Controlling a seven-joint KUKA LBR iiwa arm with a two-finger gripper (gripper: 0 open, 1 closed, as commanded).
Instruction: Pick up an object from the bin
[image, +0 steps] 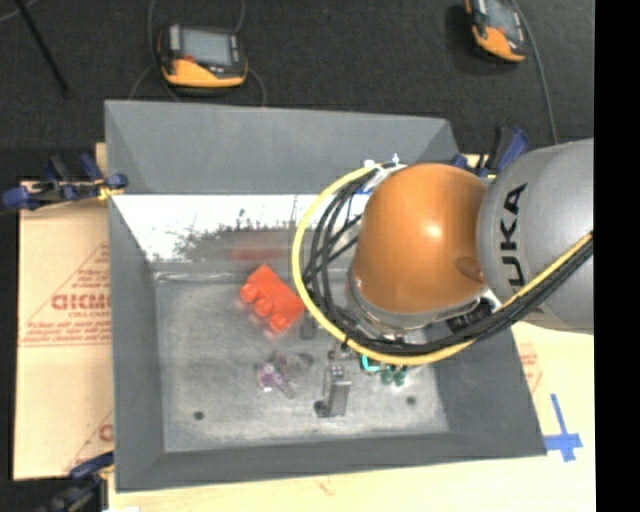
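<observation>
Jaws, their spread impossible to tell, hang just right of purple piece (270, 376).

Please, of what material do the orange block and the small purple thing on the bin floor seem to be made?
The orange block: probably hard moulded plastic, smooth and faintly shiny; even colour, rounded studs along one side. The small purple thing: perhaps translucent plastic, as it looks pale and partly see-through; too small to be sure.

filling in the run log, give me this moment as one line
wrist: orange cover over right side of bin | nearest: small green thing | loose: orange block, purple piece | hold: cannot tell
</observation>
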